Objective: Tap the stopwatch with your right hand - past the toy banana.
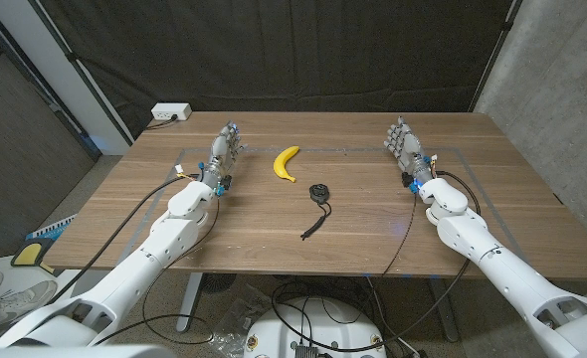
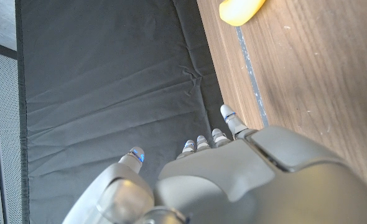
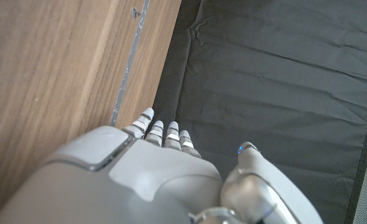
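Head view: the stopwatch [image 1: 318, 191], a small round black disc with a dark cord [image 1: 313, 225] trailing toward the robot, is seen lying near the middle of the wooden bench [image 1: 274, 244]. The toy banana [image 1: 287, 163], a smooth yellow crescent, is set just beyond the stopwatch and slightly to its left, apart from it. The right hand [image 1: 405, 145] is held well to the right of the stopwatch, its fingers [image 1: 399, 130] apart and extended, nothing gripped; this placement is judged a waiting pose before the reach. The left hand [image 1: 224, 149] is kept well to the left of the stopwatch, fingers likewise spread and empty, presumably parked since the tap is assigned to the other arm. A matte wood grain is shown on the bench, and a faint taped outline [image 1: 473, 157] is marked around the stopwatch's working area. A creased black curtain [image 1: 303, 50] is hung behind.
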{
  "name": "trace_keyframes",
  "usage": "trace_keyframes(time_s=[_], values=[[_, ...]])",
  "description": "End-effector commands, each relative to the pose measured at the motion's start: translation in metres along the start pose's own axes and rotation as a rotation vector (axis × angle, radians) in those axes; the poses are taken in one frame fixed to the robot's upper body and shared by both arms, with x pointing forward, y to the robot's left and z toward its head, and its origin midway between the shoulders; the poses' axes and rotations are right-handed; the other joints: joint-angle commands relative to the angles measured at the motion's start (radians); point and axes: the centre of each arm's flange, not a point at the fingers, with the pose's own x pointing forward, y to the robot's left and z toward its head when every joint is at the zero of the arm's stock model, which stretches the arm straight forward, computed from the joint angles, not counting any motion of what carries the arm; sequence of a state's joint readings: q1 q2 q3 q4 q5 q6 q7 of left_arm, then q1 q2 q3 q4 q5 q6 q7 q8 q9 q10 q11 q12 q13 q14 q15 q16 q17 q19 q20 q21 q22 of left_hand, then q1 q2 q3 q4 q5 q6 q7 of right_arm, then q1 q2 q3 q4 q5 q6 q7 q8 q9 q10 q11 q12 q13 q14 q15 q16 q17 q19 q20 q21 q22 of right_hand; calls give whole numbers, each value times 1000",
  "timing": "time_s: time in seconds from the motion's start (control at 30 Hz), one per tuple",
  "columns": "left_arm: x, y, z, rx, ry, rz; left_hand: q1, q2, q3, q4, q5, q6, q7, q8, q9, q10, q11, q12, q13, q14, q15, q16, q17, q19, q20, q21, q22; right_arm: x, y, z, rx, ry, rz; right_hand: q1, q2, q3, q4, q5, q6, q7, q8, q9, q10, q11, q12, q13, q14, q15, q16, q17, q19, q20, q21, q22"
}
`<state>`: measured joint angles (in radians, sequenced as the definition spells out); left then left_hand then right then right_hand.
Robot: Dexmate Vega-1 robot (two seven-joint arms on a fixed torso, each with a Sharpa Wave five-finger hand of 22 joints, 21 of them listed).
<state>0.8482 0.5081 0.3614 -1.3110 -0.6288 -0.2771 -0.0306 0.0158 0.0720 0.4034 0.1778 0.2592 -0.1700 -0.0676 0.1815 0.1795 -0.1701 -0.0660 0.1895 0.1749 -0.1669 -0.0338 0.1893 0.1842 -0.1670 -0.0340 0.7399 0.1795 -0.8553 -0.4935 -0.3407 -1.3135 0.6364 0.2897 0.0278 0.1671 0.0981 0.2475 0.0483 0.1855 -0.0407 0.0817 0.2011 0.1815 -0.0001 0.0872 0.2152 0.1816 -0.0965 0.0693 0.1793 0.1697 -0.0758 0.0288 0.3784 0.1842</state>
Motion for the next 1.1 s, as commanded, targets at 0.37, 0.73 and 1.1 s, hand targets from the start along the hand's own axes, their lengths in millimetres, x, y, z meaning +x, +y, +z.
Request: trace_keyframes(time_s=[0.37, 0.73, 1.1], values=[[-1, 0, 2, -4, -1, -9, 1, 66, 3, 0, 6, -165, -5, 6, 2, -150, -5, 6, 5, -136, -30, 3, 1, -160, -10, 2, 2, -10, 9, 10, -249, 71, 19, 72, -26, 4, -71, -5, -7, 3, -9, 13, 28, 29, 7, 15, 50, 35, 2, 9, 6, 27, -19, 9], [-2, 0, 2, -5, 2, -17, 2, 63, -2, -2, 7, -163, -3, 7, 2, -145, 0, 8, 5, -135, -25, 3, 1, -159, -8, -1, 2, -17, 25, 16, -402, 91, 76, 105, -11, 21, -93, -3, -51, -8, -17, 13, 11, 23, 2, 15, 46, 30, 3, 10, 3, 23, -24, 11], [-2, -1, 0, -8, 5, -26, 4, 64, -5, -2, 9, -158, -6, 9, 3, -141, 8, 10, 6, -133, -19, 3, 1, -158, -5, -4, 2, -18, 43, 22, -563, 80, 126, 123, -10, 27, -106, -3, -44, -7, -9, 13, 11, 23, 2, 15, 45, 28, 4, 10, 4, 17, -26, 11]])
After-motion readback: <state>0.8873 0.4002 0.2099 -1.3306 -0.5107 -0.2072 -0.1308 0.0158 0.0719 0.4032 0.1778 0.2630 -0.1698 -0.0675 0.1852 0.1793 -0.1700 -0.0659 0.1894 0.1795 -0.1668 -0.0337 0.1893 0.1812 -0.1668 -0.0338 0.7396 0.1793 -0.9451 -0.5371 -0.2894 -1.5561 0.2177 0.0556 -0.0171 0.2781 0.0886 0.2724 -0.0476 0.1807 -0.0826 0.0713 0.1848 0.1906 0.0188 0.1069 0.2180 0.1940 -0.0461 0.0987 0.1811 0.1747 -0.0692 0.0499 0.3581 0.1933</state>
